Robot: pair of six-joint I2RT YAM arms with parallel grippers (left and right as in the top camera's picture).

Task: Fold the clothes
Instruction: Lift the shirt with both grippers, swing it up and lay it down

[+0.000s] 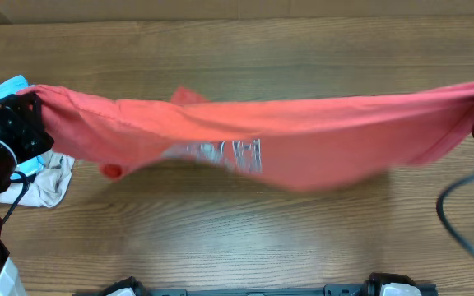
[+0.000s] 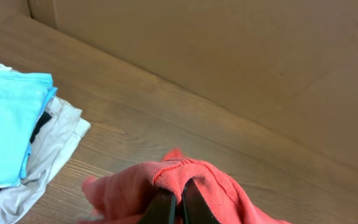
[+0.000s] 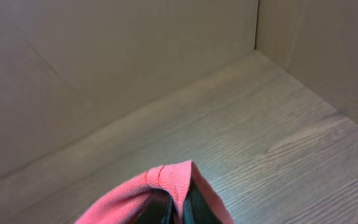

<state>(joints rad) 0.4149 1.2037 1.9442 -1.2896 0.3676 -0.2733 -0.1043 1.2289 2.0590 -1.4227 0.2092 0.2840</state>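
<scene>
Left gripper (image 2: 177,200), right gripper (image 3: 178,202) clamp coral T-shirt (image 1: 303,144) taut.

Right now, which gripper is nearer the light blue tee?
Left. The left gripper clamps the red T-shirt just beside the light blue tee; the right gripper clamps the shirt's far end, across the table.

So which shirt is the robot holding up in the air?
The coral-red T-shirt with chest lettering: it is stretched between the left gripper and right gripper. The light blue tee and beige garment lie piled on the table.
</scene>
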